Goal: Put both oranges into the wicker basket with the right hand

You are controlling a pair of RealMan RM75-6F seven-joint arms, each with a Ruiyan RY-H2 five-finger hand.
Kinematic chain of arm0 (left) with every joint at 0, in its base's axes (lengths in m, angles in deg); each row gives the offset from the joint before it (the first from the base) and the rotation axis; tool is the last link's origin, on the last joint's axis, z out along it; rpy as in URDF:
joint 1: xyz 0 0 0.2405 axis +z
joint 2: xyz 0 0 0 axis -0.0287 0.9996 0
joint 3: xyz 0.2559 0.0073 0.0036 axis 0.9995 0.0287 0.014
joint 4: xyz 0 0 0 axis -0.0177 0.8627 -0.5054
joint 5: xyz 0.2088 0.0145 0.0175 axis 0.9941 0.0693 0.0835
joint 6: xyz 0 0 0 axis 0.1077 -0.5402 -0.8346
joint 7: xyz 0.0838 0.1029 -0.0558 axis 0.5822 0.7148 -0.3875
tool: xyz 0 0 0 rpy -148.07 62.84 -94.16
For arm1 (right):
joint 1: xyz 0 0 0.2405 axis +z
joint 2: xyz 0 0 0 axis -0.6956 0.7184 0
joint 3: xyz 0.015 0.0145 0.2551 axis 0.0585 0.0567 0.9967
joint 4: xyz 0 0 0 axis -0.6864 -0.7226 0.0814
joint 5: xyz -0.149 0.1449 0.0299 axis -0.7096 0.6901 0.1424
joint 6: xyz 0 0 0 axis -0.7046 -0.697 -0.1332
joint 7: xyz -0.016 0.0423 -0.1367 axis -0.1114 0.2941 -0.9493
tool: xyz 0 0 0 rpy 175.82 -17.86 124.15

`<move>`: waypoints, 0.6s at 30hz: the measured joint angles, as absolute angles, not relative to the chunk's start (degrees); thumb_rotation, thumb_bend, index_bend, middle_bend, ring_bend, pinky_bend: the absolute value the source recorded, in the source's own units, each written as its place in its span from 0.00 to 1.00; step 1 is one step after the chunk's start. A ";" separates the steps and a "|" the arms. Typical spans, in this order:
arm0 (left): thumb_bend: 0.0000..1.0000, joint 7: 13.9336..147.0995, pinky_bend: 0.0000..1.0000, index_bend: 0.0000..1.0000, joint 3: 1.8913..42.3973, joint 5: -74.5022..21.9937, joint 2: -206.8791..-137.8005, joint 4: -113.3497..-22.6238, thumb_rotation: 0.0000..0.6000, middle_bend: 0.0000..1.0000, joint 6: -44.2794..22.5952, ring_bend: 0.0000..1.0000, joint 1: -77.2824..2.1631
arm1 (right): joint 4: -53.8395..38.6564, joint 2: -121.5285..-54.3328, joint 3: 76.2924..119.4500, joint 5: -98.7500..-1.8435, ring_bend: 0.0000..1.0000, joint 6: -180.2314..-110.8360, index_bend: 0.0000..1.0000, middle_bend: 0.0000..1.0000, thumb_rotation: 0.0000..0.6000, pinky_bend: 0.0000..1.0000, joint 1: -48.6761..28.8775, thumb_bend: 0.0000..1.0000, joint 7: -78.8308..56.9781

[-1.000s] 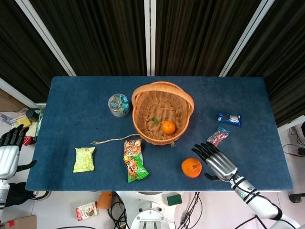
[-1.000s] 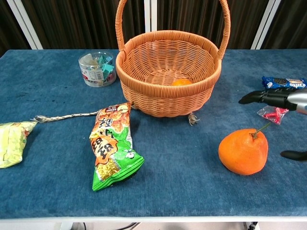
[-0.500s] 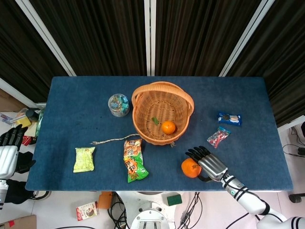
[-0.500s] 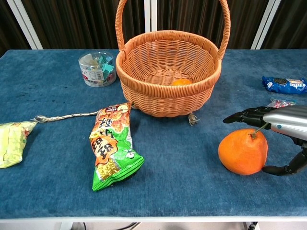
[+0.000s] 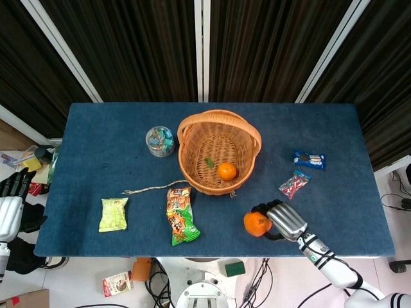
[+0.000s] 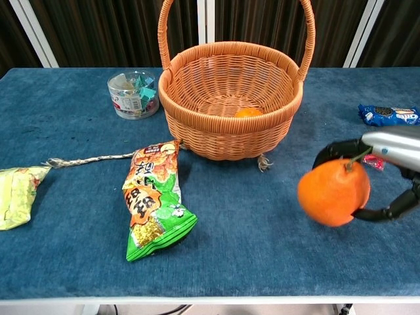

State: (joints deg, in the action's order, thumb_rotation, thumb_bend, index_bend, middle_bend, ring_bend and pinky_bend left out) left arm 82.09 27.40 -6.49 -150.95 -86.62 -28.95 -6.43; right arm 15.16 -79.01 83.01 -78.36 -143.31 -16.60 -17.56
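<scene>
One orange (image 5: pixel 227 171) (image 6: pixel 249 112) lies inside the wicker basket (image 5: pixel 192 138) (image 6: pixel 197 108) at the table's middle. The second orange (image 5: pixel 256 223) (image 6: pixel 333 192) is near the front edge, right of the basket. My right hand (image 5: pixel 282 219) (image 6: pixel 387 167) grips it from the right, fingers curled over its top and thumb under it. In the chest view the orange looks slightly raised off the blue cloth. My left hand (image 5: pixel 11 205) hangs off the table's left side, holding nothing, fingers extended.
A green snack bag (image 5: pixel 180 216) (image 6: pixel 152 200), a yellow packet (image 5: pixel 113 213) and a rope (image 5: pixel 154 188) lie front left. A clear tub (image 5: pixel 160 141) (image 6: pixel 133 94) sits left of the basket. A blue cookie pack (image 5: pixel 309 159) (image 6: pixel 388 115) and red candy (image 5: pixel 294 184) lie right.
My right hand has slid left and curled its fingers around the front orange, which has shifted slightly left and risen a little. The left hand has not moved.
</scene>
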 measured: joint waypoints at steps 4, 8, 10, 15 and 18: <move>0.06 82.14 0.10 0.05 27.40 -6.40 -150.96 -86.65 1.00 0.00 -29.04 0.00 -6.40 | 18.66 -77.22 85.42 -81.28 0.37 -148.04 0.52 0.47 1.00 0.35 -16.63 0.33 -18.14; 0.06 82.34 0.10 0.05 27.54 -6.11 -150.95 -86.71 1.00 0.00 -29.00 0.00 -6.44 | 21.23 -76.73 89.34 -81.97 0.36 -149.39 0.53 0.47 1.00 0.35 -15.43 0.32 -22.00; 0.06 82.51 0.10 0.05 27.62 -6.09 -150.92 -86.62 1.00 0.00 -28.82 0.00 -6.47 | 21.67 -77.27 91.92 -81.46 0.35 -149.35 0.53 0.47 1.00 0.35 -14.20 0.31 -25.39; 0.06 82.51 0.10 0.05 27.44 -6.71 -150.85 -86.66 1.00 0.00 -28.71 0.00 -6.42 | 20.50 -81.26 99.09 -75.97 0.35 -146.93 0.53 0.46 1.00 0.33 -9.64 0.31 -32.84; 0.06 82.14 0.10 0.05 27.19 -7.30 -150.85 -86.47 1.00 0.00 -28.70 0.00 -6.37 | 17.18 -85.31 101.86 -72.27 0.35 -145.22 0.53 0.46 1.00 0.31 -6.35 0.31 -37.77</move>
